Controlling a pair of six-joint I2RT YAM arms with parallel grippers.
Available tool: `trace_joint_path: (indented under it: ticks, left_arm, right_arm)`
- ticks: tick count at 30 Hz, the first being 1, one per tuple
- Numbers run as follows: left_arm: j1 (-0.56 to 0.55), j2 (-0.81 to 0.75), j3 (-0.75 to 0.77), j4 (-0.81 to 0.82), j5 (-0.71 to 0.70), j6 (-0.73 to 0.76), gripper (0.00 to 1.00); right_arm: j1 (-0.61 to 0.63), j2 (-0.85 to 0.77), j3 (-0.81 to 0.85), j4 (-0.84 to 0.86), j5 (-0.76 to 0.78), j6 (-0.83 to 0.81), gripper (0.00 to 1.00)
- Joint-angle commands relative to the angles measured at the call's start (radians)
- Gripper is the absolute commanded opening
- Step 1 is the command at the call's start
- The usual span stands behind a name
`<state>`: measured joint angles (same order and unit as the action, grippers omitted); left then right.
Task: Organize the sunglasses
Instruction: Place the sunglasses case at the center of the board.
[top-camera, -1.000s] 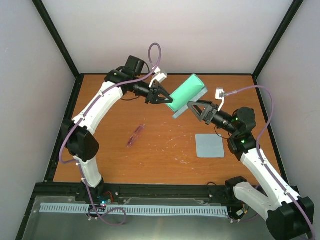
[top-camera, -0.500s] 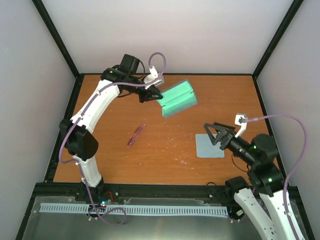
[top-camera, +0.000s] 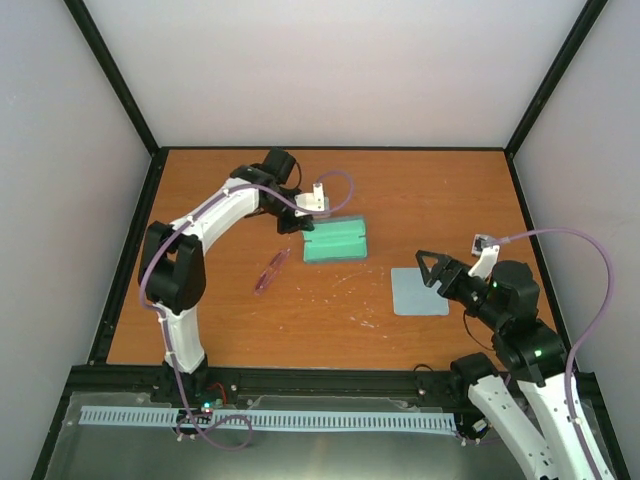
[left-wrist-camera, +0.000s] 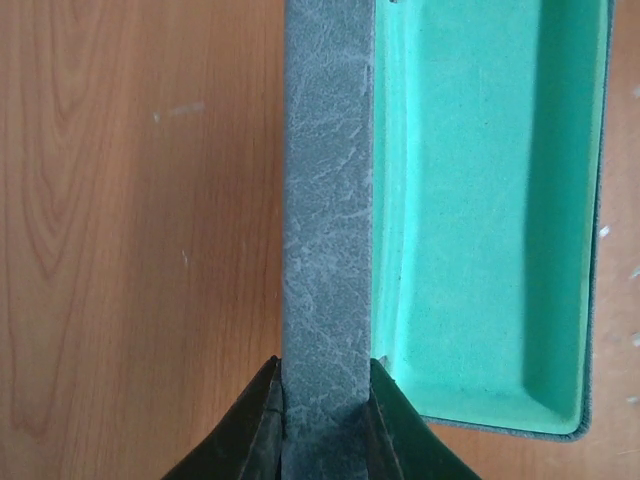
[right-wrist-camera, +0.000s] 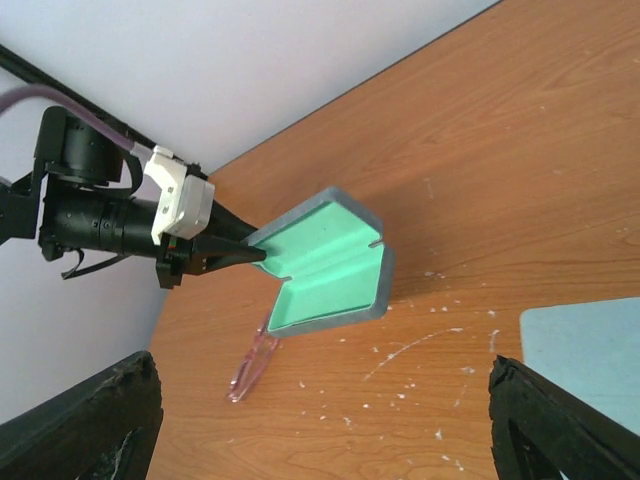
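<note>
The reddish-pink folded sunglasses (top-camera: 272, 271) lie on the wooden table, left of middle; they also show in the right wrist view (right-wrist-camera: 252, 365). The grey-blue case (top-camera: 335, 240) is held open, green lining up, just right of and behind them. My left gripper (top-camera: 302, 222) is shut on the case's left end; in the left wrist view my left gripper (left-wrist-camera: 325, 375) pinches a grey wall of the case (left-wrist-camera: 325, 200). My right gripper (top-camera: 432, 268) is open and empty above the cloth's far side. The case also shows in the right wrist view (right-wrist-camera: 330, 265).
A pale blue square cloth (top-camera: 418, 291) lies flat right of middle, under my right gripper's fingers; it also shows in the right wrist view (right-wrist-camera: 590, 345). White scuff marks dot the table's middle. Black frame rails edge the table, with grey walls beyond.
My left gripper has brought the open case down and nearer, still above the table by the sunglasses. My right gripper let go of the case and pulled back over the cloth.
</note>
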<state>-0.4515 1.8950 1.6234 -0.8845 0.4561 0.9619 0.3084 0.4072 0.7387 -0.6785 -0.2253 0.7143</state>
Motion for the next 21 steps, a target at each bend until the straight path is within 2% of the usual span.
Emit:
trace_joint_path:
  ticks: [1,10,17,21]
  left_arm:
    - [-0.005,0.015,-0.033,0.149,-0.104,0.131,0.01]
    - [-0.006,0.120,-0.002,0.297,-0.134,0.153,0.01]
    - [-0.011,0.236,0.152,0.208,-0.134,0.099,0.01]
    - [-0.023,0.252,0.169,0.190,-0.125,0.093,0.02]
  right_arm:
    - [0.000,0.034,0.029,0.005,0.067,-0.025,0.86]
    - [0.000,0.074,0.009,0.048,0.058,-0.019,0.86]
    - [0.000,0.103,0.004,0.075,0.043,-0.019,0.86]
    - [-0.001,0.129,-0.003,0.086,0.027,-0.028,0.86]
